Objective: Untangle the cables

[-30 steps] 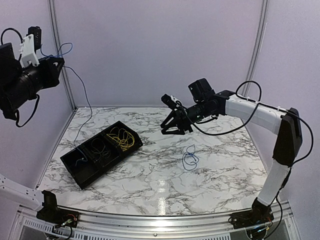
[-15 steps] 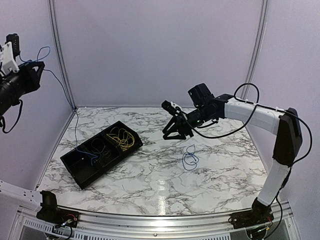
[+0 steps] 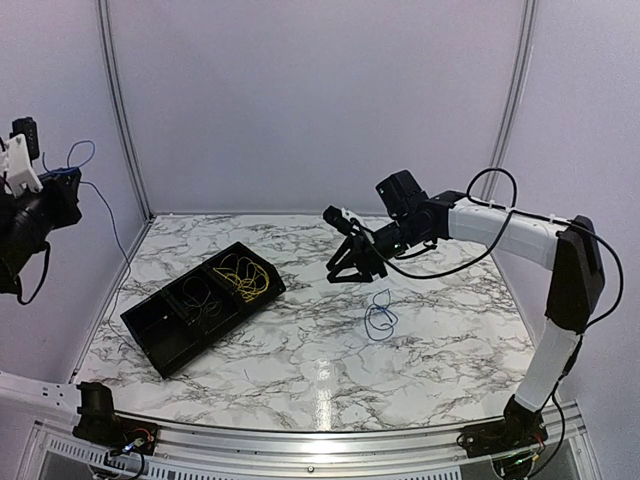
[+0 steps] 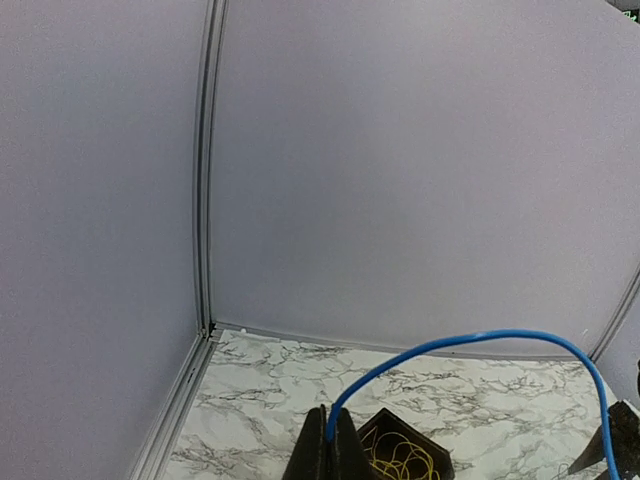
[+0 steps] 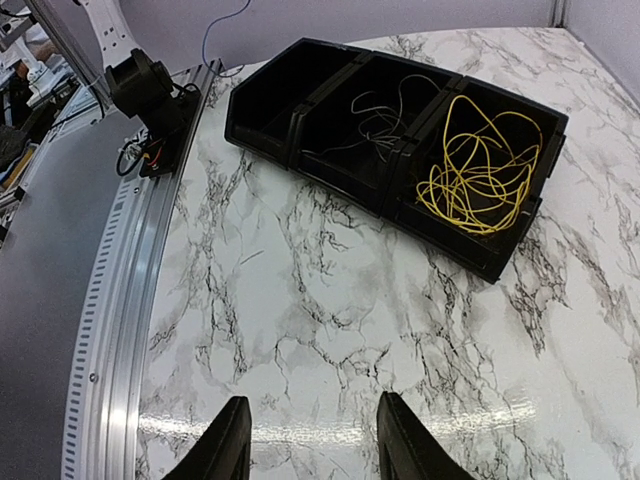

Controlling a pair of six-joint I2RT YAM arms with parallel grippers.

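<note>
My left gripper (image 4: 335, 445) is raised high at the left wall and shut on a thin blue cable (image 4: 474, 336). This cable arcs up from the jaws and hangs down to the left of the black tray (image 3: 225, 328). A second blue cable (image 3: 379, 318) lies looped on the marble right of centre. Yellow cables (image 5: 480, 160) fill the tray's right compartment. A thin grey cable (image 5: 380, 120) lies in the middle compartment. My right gripper (image 5: 312, 445) hovers open and empty over bare marble, between the tray and the blue loop.
The tray has three compartments and lies at an angle on the left half of the table. White walls close the back and sides. The left arm's base (image 5: 150, 90) and a metal rail (image 5: 110, 330) run along the near edge.
My left gripper has swung left and lower with the blue cable. The cable's hanging end has come out of the tray. My right gripper has dropped slightly.
</note>
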